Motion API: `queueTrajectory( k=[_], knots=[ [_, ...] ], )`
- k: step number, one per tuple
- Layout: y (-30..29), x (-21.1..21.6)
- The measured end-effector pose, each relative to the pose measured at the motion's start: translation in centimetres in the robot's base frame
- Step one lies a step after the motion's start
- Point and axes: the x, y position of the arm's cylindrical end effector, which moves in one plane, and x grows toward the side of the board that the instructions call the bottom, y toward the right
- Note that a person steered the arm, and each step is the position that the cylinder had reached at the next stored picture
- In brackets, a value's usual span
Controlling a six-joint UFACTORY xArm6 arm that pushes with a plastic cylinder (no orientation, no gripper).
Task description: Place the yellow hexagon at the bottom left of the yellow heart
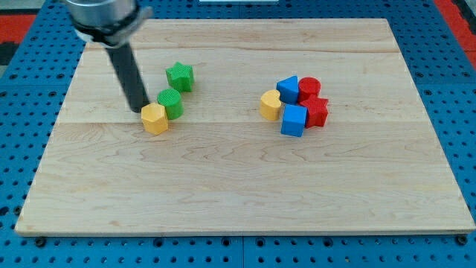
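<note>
The yellow hexagon [155, 118] lies on the wooden board [245, 186] at the view's left of centre. The yellow heart [270, 105] lies right of centre, at the left edge of a cluster of blocks. My tip [136, 110] rests just to the upper left of the yellow hexagon, touching or nearly touching it. A green round block [171, 103] touches the hexagon's upper right.
A green star [180, 77] lies above the green round block. Beside the yellow heart are a blue triangle [288, 88], a red round block [309, 88], a blue cube [294, 119] and a red star-like block [317, 112]. Blue pegboard surrounds the board.
</note>
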Motion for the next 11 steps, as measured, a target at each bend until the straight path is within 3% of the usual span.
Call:
queueTrajectory(
  k=[1,2,3,4,5,6,8,9,10,11],
  knots=[
    [8.5,0.0],
    [5.1,0.7],
    [-3.4,0.5],
    [-5.8,5.0],
    [2.4,8.5],
    [6.7,7.1],
    [-7.3,9.3],
    [-1.9,5.5],
    [7.9,4.1],
    [13.2,4.1]
  ],
)
